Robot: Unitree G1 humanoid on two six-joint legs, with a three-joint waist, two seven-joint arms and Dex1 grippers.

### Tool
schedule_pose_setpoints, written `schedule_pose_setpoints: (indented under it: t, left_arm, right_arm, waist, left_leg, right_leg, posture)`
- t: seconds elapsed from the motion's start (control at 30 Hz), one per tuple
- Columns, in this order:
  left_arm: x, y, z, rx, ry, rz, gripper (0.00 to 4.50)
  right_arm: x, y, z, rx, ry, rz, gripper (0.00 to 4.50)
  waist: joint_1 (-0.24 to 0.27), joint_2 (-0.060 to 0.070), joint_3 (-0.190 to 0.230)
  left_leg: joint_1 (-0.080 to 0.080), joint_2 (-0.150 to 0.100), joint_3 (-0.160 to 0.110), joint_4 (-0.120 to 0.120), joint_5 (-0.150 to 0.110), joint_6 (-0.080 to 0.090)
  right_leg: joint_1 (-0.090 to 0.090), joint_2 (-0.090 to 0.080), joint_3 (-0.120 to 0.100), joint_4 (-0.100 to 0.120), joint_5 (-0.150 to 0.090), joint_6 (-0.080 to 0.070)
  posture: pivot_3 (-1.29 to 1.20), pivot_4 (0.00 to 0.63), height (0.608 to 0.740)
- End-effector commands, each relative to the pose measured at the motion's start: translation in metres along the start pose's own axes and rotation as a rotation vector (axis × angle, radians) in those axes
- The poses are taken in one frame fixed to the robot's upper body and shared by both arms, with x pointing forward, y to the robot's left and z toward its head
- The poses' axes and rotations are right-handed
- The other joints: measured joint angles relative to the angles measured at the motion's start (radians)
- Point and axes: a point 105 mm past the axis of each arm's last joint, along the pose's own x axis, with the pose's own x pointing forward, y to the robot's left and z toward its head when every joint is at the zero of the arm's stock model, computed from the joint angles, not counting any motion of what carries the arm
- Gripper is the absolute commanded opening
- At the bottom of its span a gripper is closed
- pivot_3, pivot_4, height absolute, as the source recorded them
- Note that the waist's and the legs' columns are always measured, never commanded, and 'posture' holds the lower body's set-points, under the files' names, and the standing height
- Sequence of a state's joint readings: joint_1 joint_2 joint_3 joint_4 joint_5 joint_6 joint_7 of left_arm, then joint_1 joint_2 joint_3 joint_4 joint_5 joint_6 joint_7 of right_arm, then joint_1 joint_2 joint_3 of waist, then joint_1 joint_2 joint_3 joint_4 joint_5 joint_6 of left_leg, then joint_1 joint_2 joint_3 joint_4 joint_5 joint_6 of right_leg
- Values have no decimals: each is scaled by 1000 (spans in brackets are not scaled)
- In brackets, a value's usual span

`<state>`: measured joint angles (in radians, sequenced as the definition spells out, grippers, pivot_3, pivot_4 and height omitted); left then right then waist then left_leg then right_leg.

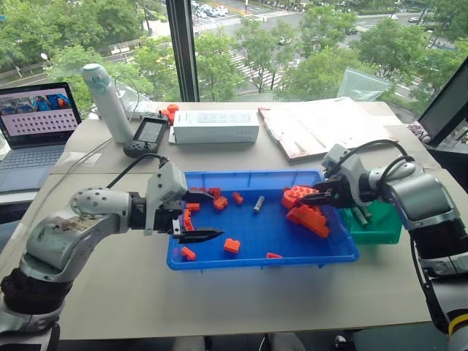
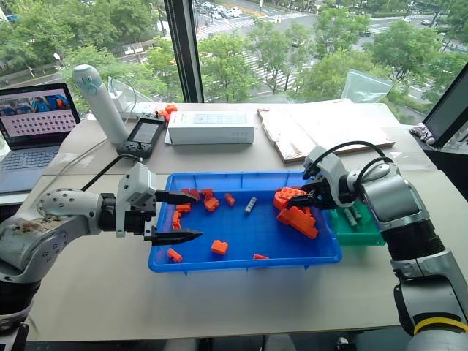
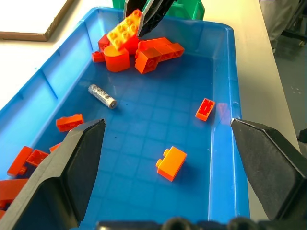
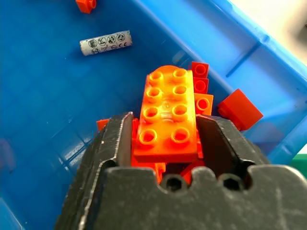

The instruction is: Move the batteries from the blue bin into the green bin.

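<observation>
Since one battery [image 1: 259, 204] lies loose on the floor of the blue bin [image 1: 248, 176], near the middle and towards its far wall, the step in hand calls for a grip on that slim cylinder and not on the bricks around it. The right gripper [image 1: 316, 196] hangs over the right end of the blue bin, above the heap of orange bricks [image 1: 307, 214], and a wide studded brick [image 4: 167, 115] sits between its parted fingers; I cannot tell whether they pinch it or merely flank it. To do this well, the jaws should come away from the heap free of any brick, line up across the battery's short width, and close low so that it does not roll. The left gripper [image 1: 199, 216] stands wide open and empty over the left end of the blue bin. The green bin [image 1: 376, 227] sits just beyond the right end of the blue bin; the right arm hides much of it, and the dark sticks inside look like batteries, though that is a guess
</observation>
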<state>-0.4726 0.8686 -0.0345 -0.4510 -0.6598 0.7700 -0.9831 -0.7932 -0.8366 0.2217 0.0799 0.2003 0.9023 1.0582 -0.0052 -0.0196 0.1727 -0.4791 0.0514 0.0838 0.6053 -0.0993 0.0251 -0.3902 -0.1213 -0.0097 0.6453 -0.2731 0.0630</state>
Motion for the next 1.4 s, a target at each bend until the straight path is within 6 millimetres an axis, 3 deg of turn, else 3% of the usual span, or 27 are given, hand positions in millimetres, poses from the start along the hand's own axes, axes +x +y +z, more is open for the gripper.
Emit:
schedule_pose_setpoints:
  t: [0.03, 0.1, 0.23, 0.47, 0.63, 0.9, 0.97, 1.0, 1.13, 1.2, 1.3, 1.4]
  left_arm:
    - [-2, 0, 9, 52, -12, 1, 4500]
    - [-3, 0, 8, 52, -10, 1, 4500]
    - [-5, -1, 8, 50, -4, 8, 4500]
    - [-10, -3, 8, 47, 10, 24, 4500]
    - [-15, -1, 5, 50, 40, 52, 4500]
    - [-15, -6, 5, 39, 37, 35, 4500]
    - [-15, -6, 6, 35, 31, 36, 4500]
    - [-15, -6, 6, 32, 28, 33, 4500]
    - [-15, -7, 7, 27, 23, 23, 4500]
    - [-14, -8, 8, 27, 15, 17, 4500]
    - [-11, -6, 15, 25, -29, 5, 4500]
    - [-9, -5, 24, 23, -81, -13, 4500]
  right_arm:
    - [-3, 2, 25, -52, -91, -24, 4008]
    - [2, 4, 34, -73, -125, -22, 4474]
    - [30, 20, 51, -89, -196, 42, 4474]
    - [72, 44, 51, -117, -200, 149, 4474]
    - [94, 38, 40, -91, -188, 129, 4474]
    - [106, 23, 24, -63, -171, 87, 4474]
    - [108, 27, 24, -11, -199, 118, 3970]
    - [107, 28, 22, 0, -202, 130, 3812]
    - [101, 28, 22, -14, -217, 133, 2487]
    - [91, 26, 32, -33, -262, 134, 2476]
    - [51, 18, 59, -64, -375, 130, 2476]
    - [6, 0, 65, -78, -422, 71, 2476]
  waist:
    - [0, 0, 0]
    - [-2, 0, 0]
    - [-7, 0, 0]
    - [-1, 0, 0]
    - [-3, 0, 0]
    - [-7, 0, 0]
    - [-8, 0, 0]
    - [-8, 0, 0]
    - [-7, 0, 0]
    - [-7, 0, 0]
    - [-3, 0, 0]
    - [2, 0, 1]
  left_leg:
    - [0, 0, 0, 0, 0, 0]
    - [0, 0, 0, 0, 0, 0]
    - [0, 0, 0, 0, 0, 0]
    - [0, 0, -1, 1, 0, 0]
    - [0, 0, -1, 1, 0, 0]
    - [1, 0, -1, 1, 0, 0]
    - [1, 0, -1, 1, 0, -1]
    - [1, 0, -1, 1, 0, -1]
    - [1, 0, -1, 1, 0, -1]
    - [1, 0, -1, 1, 0, -1]
    - [0, 0, -1, 1, 0, -1]
    - [-1, 0, -1, 1, 0, -1]
  right_leg:
    - [0, 0, 0, 0, 0, 0]
    - [0, 0, 0, 0, 0, 0]
    - [0, 0, 0, 1, 0, 0]
    - [0, 1, -1, 1, 0, 1]
    - [0, 1, -1, 1, 1, 1]
    - [1, 1, -1, 1, 1, 1]
    - [1, 1, -1, 1, 1, 1]
    - [1, 1, -1, 1, 1, 1]
    - [1, 1, -1, 2, 1, 1]
    - [1, 1, -1, 1, 1, 1]
    - [1, 1, -1, 1, 1, 1]
    - [0, 1, -1, 2, 1, 1]
  posture:
    - [0, 150, 736]
    - [0, 150, 736]
    - [0, 150, 736]
    - [0, 150, 736]
    - [0, 150, 736]
    - [0, 150, 736]
    - [0, 150, 736]
    - [0, 150, 736]
    - [0, 150, 736]
    - [0, 150, 736]
    - [0, 150, 736]
    - [0, 150, 736]
